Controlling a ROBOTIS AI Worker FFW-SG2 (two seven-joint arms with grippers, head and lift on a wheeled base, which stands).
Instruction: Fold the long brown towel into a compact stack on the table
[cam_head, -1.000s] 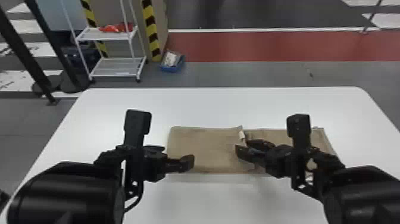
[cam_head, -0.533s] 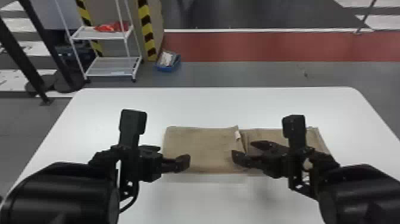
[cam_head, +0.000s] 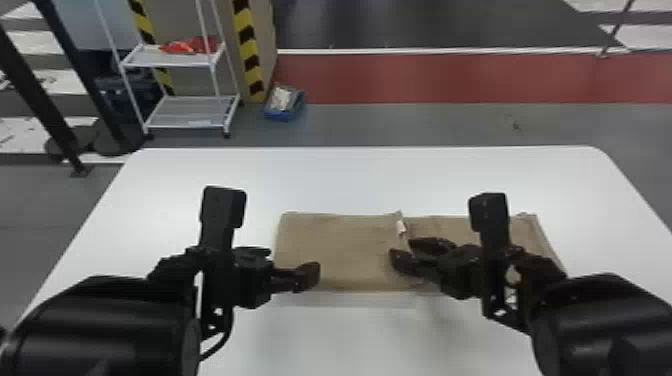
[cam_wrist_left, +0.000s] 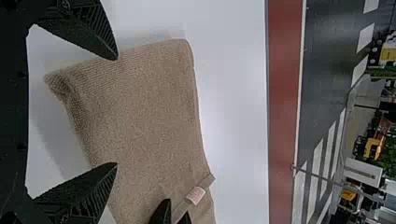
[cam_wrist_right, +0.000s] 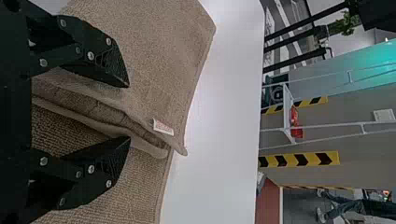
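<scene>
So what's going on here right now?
The robot has both arms over a brown towel on a white table. The towel is partly folded, with a tag on a folded-over edge near its middle, but isn't yet a compact stack. The left gripper is open at the towel's left end, the right gripper open at the tagged edge. Neither grips the towel.

"Bright in here, isn't it? The white table (cam_head: 350, 175) has a pale sheen."
"Yes, and soft shadows edge the towel (cam_wrist_left: 140, 107). The dark floor (cam_head: 425, 25) gleams faintly; a teal glow brightens the wall (cam_wrist_right: 364, 67) behind."
</scene>
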